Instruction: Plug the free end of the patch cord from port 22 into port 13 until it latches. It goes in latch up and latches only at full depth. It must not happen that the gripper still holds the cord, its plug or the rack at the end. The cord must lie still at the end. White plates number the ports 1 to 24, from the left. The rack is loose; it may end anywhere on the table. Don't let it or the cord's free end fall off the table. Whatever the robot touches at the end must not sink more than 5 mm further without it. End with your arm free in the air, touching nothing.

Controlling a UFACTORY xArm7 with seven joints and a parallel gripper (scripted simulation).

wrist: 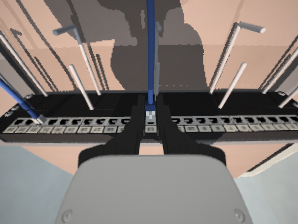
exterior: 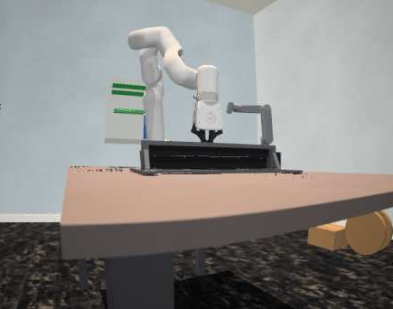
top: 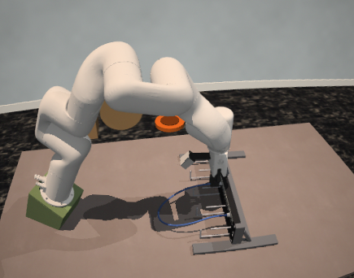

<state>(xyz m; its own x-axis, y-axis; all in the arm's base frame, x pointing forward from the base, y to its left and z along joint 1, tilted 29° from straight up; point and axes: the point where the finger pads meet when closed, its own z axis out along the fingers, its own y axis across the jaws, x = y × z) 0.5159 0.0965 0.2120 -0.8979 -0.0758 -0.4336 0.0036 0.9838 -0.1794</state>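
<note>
Your brown table (top: 308, 183) fills the lower frame of the top view. The grey rack (top: 235, 245) stands right of centre on its flat feet, the green arm base block (top: 41, 211) at lower left, the blue cord's (top: 163, 219) loop between.

Matt black rack (top: 240, 211); smooth blue cord (top: 166, 201); matt tan table (top: 300, 183).

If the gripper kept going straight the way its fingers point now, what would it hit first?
Most likely the patch panel: the gripper, shut on the blue cord's plug, points down at its port row; remaining depth is unclear.
</note>
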